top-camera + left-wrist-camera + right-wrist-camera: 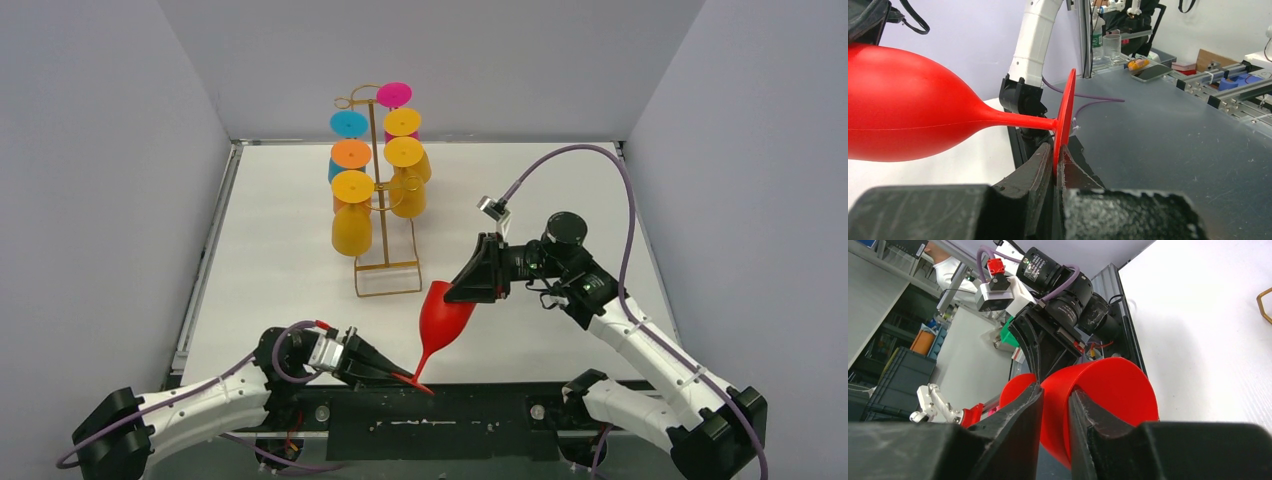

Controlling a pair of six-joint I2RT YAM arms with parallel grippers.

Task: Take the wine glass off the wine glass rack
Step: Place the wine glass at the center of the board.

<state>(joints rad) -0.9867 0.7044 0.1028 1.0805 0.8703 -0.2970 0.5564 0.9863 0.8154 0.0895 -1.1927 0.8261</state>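
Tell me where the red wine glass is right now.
Top view, centre front: the red wine glass is off the gold rack, just before its base, foot pinched by the left gripper, rim clamped by the right gripper.

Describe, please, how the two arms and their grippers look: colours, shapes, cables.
The left arm and the right arm have white rounded link shells with black joints and black bases. The left gripper and the right gripper are black, each with two tapering fingers. A purple cable loops along each arm. A small silver camera sits on each wrist.
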